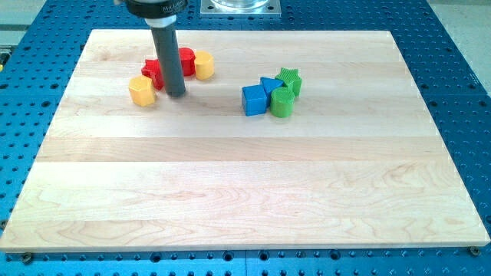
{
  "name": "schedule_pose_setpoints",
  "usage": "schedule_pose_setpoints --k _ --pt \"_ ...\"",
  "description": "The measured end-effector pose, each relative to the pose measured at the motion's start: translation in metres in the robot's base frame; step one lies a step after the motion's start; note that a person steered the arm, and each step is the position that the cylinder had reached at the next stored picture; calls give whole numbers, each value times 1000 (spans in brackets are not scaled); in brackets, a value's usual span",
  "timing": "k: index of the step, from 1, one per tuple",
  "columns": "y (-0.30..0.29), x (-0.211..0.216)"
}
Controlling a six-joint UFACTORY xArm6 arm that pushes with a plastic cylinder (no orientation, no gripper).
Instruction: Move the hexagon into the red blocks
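A yellow hexagon block lies at the upper left of the wooden board. Just above and right of it are two red blocks: one partly hidden behind the rod, another to the rod's right. A second yellow block, rounded, touches that red block on its right. My tip stands just to the right of the yellow hexagon and below the red blocks, with a small gap to the hexagon.
A cluster sits right of centre: a blue cube, a blue triangular block, a green star and a green cylinder. A metal mount is beyond the board's top edge.
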State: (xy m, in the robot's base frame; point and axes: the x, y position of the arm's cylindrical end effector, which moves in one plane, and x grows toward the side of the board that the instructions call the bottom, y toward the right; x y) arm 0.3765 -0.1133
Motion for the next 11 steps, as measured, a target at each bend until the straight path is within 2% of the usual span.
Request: schedule_pose_setpoints --k 1,2,3,4,5,6,7,8,10,11 --pt "-56 42" --pt "-52 1" --pt "-34 -18" --pt "-81 -8" --pt "-67 -36" --pt "-19 -46" --pt "-13 -46" --pt "31 -46" --pt "67 -44" --pt "72 -51"
